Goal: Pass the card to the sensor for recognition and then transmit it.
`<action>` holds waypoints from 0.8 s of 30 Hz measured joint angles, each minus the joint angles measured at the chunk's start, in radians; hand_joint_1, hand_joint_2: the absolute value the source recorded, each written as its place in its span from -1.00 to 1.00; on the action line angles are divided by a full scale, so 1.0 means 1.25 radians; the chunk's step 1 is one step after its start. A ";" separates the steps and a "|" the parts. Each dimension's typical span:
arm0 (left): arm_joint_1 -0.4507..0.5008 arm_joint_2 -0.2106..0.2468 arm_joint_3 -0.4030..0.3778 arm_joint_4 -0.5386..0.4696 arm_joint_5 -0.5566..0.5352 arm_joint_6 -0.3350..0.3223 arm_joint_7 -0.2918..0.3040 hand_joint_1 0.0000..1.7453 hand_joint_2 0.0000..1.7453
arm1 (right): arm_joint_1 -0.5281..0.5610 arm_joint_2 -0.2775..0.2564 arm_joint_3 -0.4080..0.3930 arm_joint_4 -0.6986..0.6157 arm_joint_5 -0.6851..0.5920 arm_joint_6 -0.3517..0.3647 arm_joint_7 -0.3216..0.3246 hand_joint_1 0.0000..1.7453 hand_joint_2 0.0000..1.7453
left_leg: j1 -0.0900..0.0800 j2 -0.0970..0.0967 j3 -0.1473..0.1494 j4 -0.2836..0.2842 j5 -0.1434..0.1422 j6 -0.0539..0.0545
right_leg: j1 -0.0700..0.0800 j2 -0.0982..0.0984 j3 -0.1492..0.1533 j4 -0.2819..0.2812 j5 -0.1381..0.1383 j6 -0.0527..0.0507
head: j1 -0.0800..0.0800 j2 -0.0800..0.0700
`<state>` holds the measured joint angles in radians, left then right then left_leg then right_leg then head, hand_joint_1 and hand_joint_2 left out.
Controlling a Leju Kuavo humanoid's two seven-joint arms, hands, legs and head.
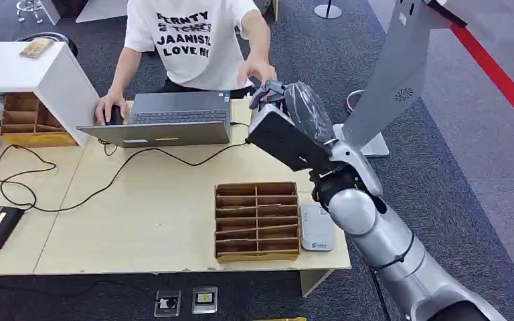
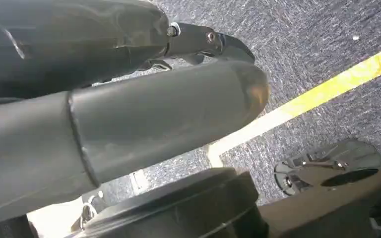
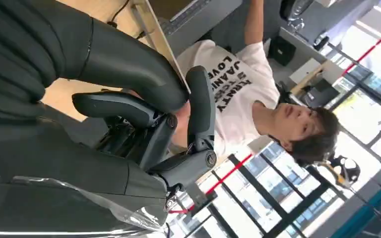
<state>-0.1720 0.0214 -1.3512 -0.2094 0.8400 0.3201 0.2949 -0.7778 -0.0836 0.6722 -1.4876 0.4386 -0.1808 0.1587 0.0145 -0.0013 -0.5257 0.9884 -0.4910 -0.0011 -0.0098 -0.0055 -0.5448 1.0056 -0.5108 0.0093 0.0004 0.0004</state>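
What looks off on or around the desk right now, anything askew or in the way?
Nothing is spilled or damaged. One oddity: clear plastic film wraps the back of the right hand and hangs loose near its fingers. The black cable also snakes loosely across the desk. The card organizer and white reader sit square.

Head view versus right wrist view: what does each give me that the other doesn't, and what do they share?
Head view alone: the cardboard organizer on the table, the white sensor box beside it, the open laptop and the person's other hand on a mouse.

Right wrist view alone: windows behind the person, and the right hand's curled fingers close up.

Both: the right hand raised toward the person in the white printed shirt. I cannot make out a card in either.
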 joint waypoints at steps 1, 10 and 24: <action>-0.001 -0.001 -0.001 0.000 -0.002 0.000 0.003 -1.00 -1.00 | -0.014 0.007 0.001 0.031 -0.010 0.004 -0.003 1.00 1.00 | 0.000 0.000 0.000 0.000 0.000 0.000 | 0.000 0.000 0.000 0.000 0.000 0.000 | 0.000 0.000; -0.001 -0.001 -0.003 0.000 0.004 0.001 0.006 -1.00 -1.00 | -0.129 0.071 0.016 0.295 -0.060 0.003 -0.039 1.00 1.00 | 0.000 -0.001 0.000 0.000 0.000 0.000 | 0.000 -0.002 0.000 0.000 0.000 0.000 | 0.000 0.000; 0.006 -0.001 -0.003 0.000 0.012 0.009 0.006 -1.00 -1.00 | -0.174 0.108 0.027 0.506 -0.099 -0.010 -0.049 -1.00 1.00 | 0.000 -0.001 0.000 0.000 0.000 0.000 | 0.000 -0.002 0.000 0.000 0.000 0.000 | 0.000 0.000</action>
<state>-0.1651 0.0202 -1.3554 -0.2094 0.8549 0.3307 0.3025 -0.9958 0.0519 0.7061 -0.8552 0.3143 -0.1938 0.0969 0.0144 -0.0031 -0.5261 0.9885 -0.4906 -0.0007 -0.0098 -0.0076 -0.5454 1.0056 -0.5108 0.0093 0.0004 0.0004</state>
